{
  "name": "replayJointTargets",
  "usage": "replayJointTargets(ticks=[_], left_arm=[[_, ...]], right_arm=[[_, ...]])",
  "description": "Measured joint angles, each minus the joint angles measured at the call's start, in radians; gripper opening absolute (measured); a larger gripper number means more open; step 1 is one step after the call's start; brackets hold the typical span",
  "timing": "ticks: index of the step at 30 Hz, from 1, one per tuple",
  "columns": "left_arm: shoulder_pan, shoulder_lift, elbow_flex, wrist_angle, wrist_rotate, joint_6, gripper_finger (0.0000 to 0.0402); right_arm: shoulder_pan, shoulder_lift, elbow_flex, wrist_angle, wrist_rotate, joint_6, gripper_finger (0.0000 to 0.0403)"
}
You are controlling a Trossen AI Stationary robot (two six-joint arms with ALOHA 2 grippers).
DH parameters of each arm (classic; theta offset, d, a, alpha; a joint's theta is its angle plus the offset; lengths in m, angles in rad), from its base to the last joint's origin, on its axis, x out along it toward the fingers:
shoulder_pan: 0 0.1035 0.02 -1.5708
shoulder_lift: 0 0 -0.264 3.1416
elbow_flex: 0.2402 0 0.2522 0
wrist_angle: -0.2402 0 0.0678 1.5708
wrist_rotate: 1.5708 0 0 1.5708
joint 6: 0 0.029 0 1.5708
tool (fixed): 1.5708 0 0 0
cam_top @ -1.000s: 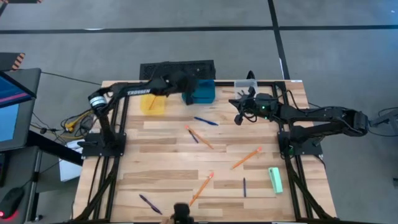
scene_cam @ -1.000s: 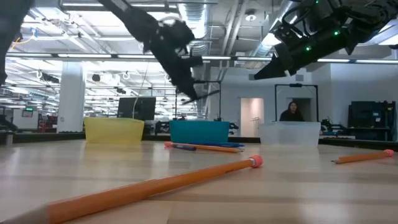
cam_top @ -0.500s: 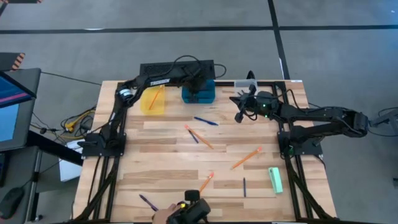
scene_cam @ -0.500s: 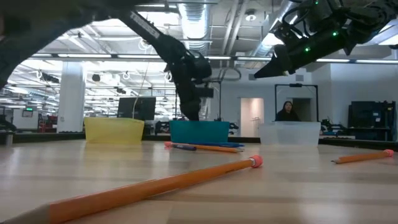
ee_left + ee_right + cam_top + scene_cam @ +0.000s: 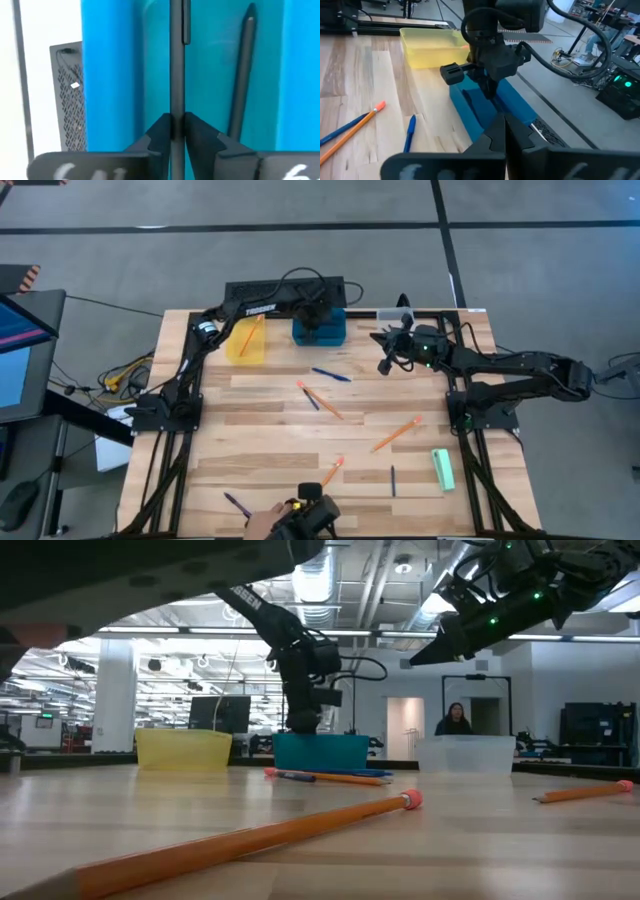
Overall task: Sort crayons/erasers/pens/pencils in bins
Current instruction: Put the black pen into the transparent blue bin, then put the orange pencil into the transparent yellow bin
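1. While the left gripper hangs over the blue bin, a pen drop is in hand; it has come down from higher above that bin.
2. Low view: it now reaches down into that bin.
3. Left wrist: its fingers pinch a dark pen; next, let go.
4. Right gripper: closed, empty, waiting above the table.

Left tool pointing straight down, right tool raised, closed.

Pen ends beyond frame edges
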Motion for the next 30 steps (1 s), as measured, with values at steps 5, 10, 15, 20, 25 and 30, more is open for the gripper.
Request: replayJointTargets(ticks=[5,10,15,20,25,30], left_arm=[[-0.009,-0.001,0.0,-0.004,-0.029,-0.005,0.0088],[-0.038,-0.009,0.029,-0.054,-0.221,0.006,0.0108],[-0.059,-0.074,0.055,-0.147,-0.297,-0.006,0.0069],[-0.057,-0.174,0.056,-0.207,-0.161,-0.149,0.0007],[-0.065,-0.269,0.005,-0.202,-0.054,-0.189,0.0001],[-0.116,-0.366,-0.127,-0.15,-0.031,-0.192,0.0]], right_arm=[[0.0,0.0,0.0,-0.001,0.0,0.0,0.0008],[0.0,0.0,0.0,-0.009,0.0,-0.003,0.0008],[0.0,0.0,0.0,-0.033,0.0,-0.015,0.0008],[0.0,0.0,0.0,-0.054,0.0,-0.032,0.0008],[0.0,-0.003,0.0,-0.057,0.0,-0.036,0.0008],[0.0,-0.003,0.0,-0.06,0.0,-0.037,0.0008]])
